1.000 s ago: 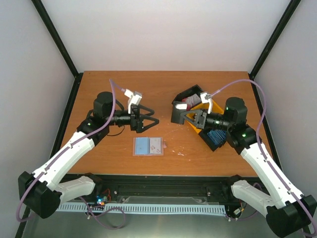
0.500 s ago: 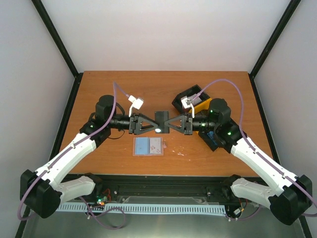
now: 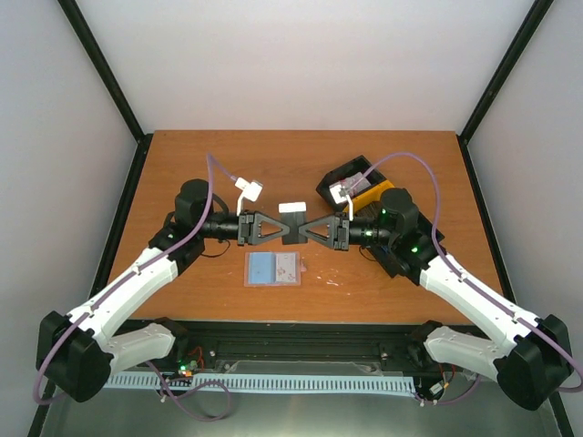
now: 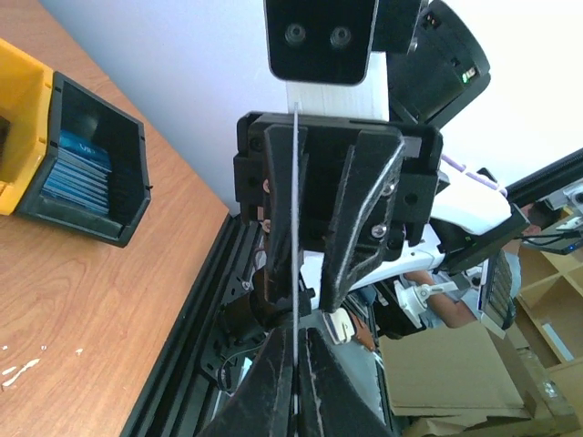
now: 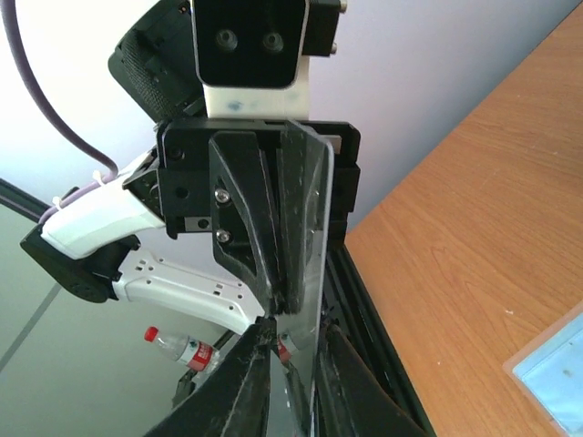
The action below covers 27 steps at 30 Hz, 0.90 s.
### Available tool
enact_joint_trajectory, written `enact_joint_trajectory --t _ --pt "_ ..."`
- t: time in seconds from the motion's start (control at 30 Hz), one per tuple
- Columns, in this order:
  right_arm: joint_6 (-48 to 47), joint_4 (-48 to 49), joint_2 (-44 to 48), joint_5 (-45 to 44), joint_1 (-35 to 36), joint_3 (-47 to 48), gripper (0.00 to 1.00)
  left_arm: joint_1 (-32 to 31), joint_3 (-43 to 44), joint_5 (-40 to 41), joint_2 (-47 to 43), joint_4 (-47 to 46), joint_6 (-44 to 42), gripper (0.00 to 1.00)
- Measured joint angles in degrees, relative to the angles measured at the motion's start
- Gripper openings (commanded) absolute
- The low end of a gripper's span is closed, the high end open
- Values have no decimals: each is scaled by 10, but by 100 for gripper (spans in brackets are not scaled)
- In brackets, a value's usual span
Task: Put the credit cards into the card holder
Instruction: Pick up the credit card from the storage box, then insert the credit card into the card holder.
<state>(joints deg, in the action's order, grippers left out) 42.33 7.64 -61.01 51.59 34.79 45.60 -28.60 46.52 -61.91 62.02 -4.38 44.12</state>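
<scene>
A grey credit card (image 3: 293,208) hangs in the air over the table's middle, where the two grippers meet tip to tip. My left gripper (image 3: 285,228) is shut on the card's edge; in the left wrist view the card (image 4: 296,182) shows as a thin line pinched at my left gripper (image 4: 295,332). My right gripper (image 3: 303,228) faces it. In the right wrist view its jaws (image 5: 297,326) stand slightly apart around the card (image 5: 314,228), which leans on one finger. The card holder (image 3: 273,269) lies open below, pale blue inside.
A black bin (image 3: 346,177) and a yellow bin (image 3: 372,187) sit at the back right. The left wrist view shows a black bin (image 4: 127,205) holding blue cards (image 4: 77,168) beside the yellow bin (image 4: 23,100). The table's near edge and rail run below the grippers.
The right arm swung in to meet the left mid-table. The left gripper went from wide open to shut on the card. The right gripper's jaws have eased apart.
</scene>
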Motion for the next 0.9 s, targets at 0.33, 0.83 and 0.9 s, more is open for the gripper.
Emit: enact_joint_trajectory --t 0.33,0.83,0.9 --pt "32 52 15 -30 3 -41 3 0 -5 24 -1 3 5 69" --pt "79 -23 -79 -248 77 -116 3 0 -61 451 20 324 3 48" --pt "88 -16 -123 -266 101 -116 3 1 -80 482 29 339 10 45"
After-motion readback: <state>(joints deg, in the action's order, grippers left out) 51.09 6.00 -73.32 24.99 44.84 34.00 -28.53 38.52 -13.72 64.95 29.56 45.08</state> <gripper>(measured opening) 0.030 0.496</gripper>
